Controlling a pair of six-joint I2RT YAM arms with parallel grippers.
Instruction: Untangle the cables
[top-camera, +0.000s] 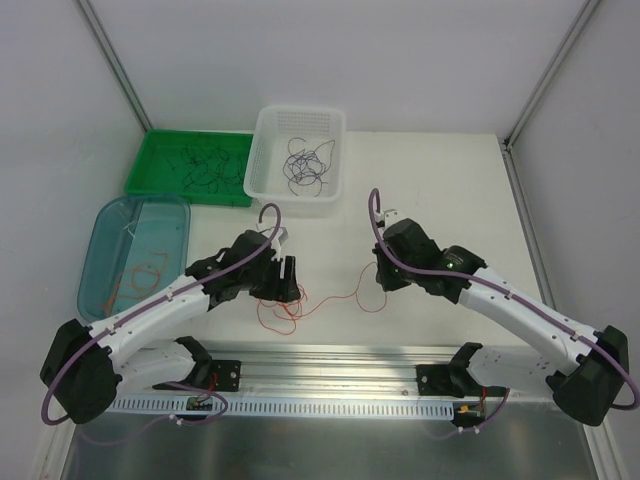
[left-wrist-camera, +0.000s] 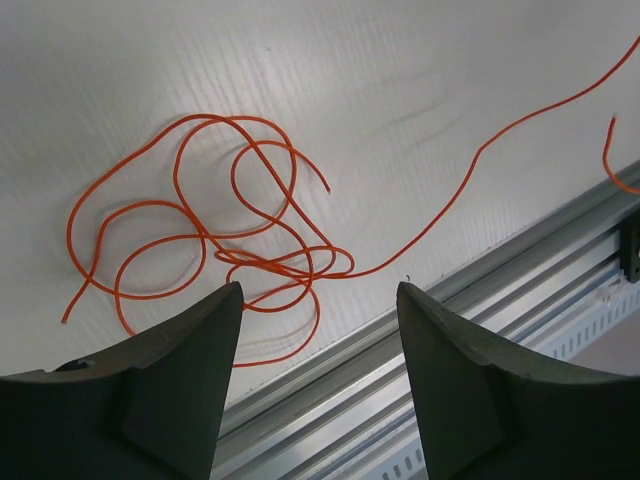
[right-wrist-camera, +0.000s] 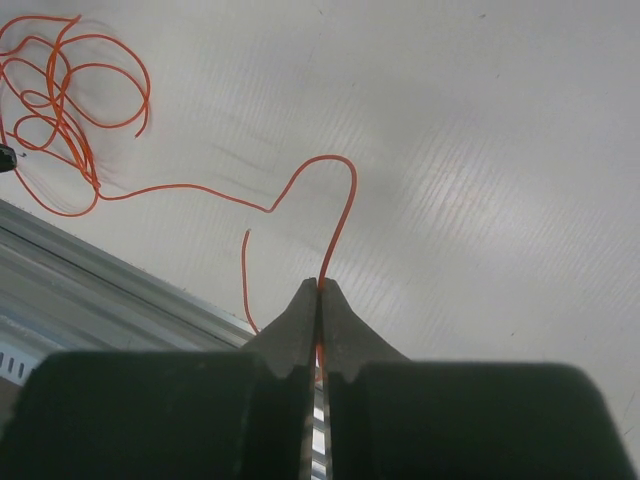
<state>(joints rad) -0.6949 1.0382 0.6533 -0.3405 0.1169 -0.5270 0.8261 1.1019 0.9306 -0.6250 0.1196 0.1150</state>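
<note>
Pinched shut at the bottom of the right wrist view, your right gripper (right-wrist-camera: 320, 288) clamps one end of an orange cable (right-wrist-camera: 330, 157), which trails off to the knot of loops (right-wrist-camera: 60, 95) at upper left. Your left gripper (left-wrist-camera: 320, 292) hangs over that knot, jaws apart and nothing between them. Keep the right pinch firm, bring the left down on a single outer loop rather than the crowded crossing, and draw it away from the right gripper. Just below the knot in the frame runs a metal rail (left-wrist-camera: 500, 310), whose slots could snag a dragged strand. Across the top and left of the overhead view sit a green tray (top-camera: 150, 180), a white basket (top-camera: 268, 130) and a blue bin (top-camera: 100, 235), each with loose strands inside.
</note>
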